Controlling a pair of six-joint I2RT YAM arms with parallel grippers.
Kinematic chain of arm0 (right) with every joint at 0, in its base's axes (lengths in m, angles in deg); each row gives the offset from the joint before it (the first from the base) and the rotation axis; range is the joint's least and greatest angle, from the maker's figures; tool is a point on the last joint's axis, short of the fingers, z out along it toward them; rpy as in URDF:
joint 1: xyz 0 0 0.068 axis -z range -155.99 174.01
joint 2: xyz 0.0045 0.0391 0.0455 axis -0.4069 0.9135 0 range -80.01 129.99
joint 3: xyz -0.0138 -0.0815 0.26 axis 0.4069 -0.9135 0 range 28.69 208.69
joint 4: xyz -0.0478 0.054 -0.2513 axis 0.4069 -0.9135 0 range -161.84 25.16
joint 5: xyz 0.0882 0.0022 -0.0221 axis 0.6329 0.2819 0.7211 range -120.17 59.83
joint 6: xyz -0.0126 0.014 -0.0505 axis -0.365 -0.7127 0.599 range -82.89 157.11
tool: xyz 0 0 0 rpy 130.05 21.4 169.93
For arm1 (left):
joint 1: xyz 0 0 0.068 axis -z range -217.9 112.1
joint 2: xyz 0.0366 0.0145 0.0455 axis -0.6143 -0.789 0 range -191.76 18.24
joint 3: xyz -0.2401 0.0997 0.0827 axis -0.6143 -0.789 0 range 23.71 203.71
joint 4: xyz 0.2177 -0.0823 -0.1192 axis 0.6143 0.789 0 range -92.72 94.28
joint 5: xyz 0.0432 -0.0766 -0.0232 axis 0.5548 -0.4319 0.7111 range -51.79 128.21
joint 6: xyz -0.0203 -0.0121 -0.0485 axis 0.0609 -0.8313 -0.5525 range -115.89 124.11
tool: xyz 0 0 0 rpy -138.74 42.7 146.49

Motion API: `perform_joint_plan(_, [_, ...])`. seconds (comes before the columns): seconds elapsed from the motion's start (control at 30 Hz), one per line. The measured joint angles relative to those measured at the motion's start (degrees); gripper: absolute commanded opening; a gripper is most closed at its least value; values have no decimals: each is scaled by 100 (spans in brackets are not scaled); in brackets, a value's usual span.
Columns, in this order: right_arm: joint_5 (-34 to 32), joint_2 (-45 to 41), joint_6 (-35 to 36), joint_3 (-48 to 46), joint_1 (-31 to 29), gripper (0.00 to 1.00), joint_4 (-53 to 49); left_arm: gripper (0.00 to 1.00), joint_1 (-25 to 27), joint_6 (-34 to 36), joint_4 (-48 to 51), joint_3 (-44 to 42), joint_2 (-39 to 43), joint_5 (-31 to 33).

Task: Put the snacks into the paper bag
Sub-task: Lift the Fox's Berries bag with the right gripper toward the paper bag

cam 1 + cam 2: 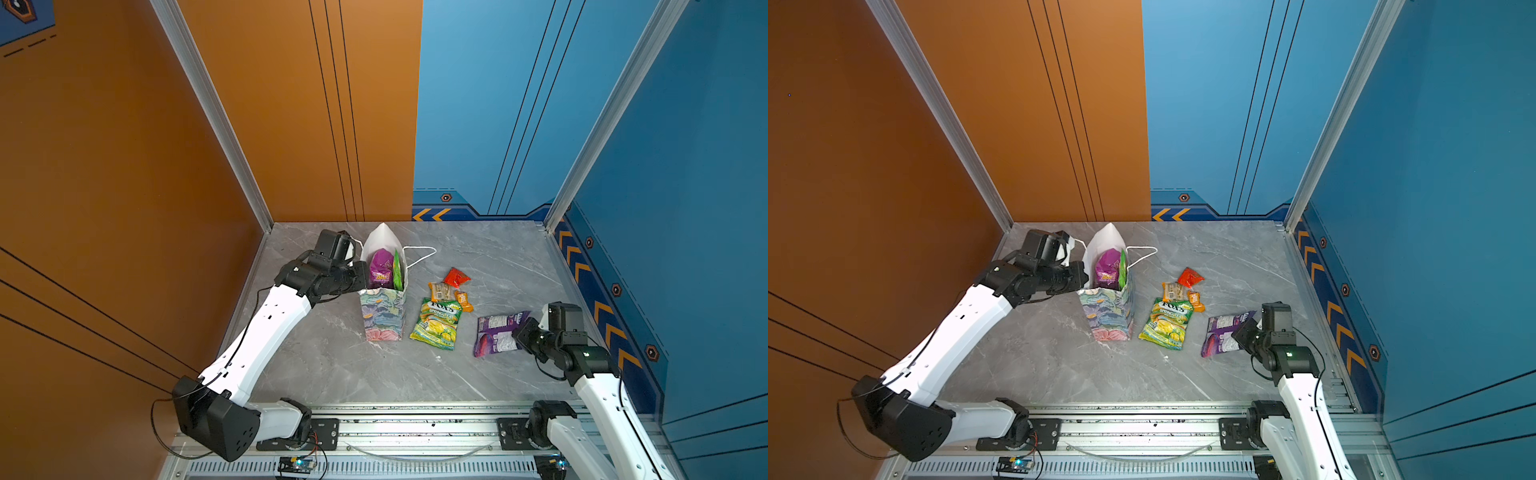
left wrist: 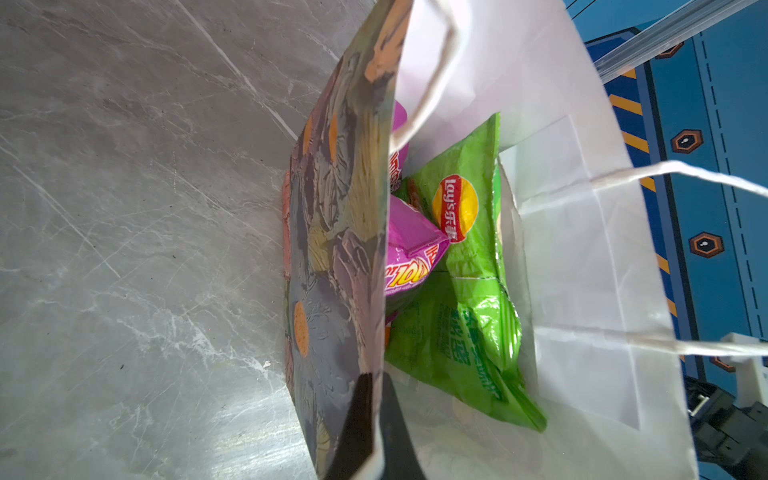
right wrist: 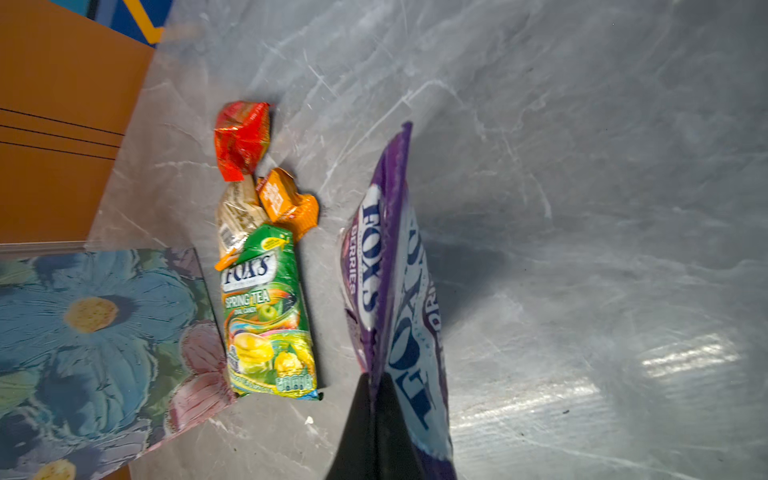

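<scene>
My right jaws pinch the edge of the crinkly purple packet (image 3: 395,270), its glossy film creased into a ridge over the marbled tabletop (image 3: 582,166). My left jaws clamp the paper bag (image 2: 336,208) by its stiff floral wall; a green packet (image 2: 469,299) and a magenta packet (image 2: 411,245) sit inside.

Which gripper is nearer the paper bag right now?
Left. The left gripper is shut on the paper bag at its side wall's rim. The right gripper is apart from the bag, beyond the Spring Tea packet, shut on the purple packet.
</scene>
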Motion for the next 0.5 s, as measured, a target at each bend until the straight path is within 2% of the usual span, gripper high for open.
perform_joint_plan(0.27, [-7,-70,-273,737,-459,0,-247,0,11,2,0,0,2,-13])
perform_joint_plan(0.5, [-444,262,-420,1646,-1364,0,-260,0,52,4,-2,-39,44,4])
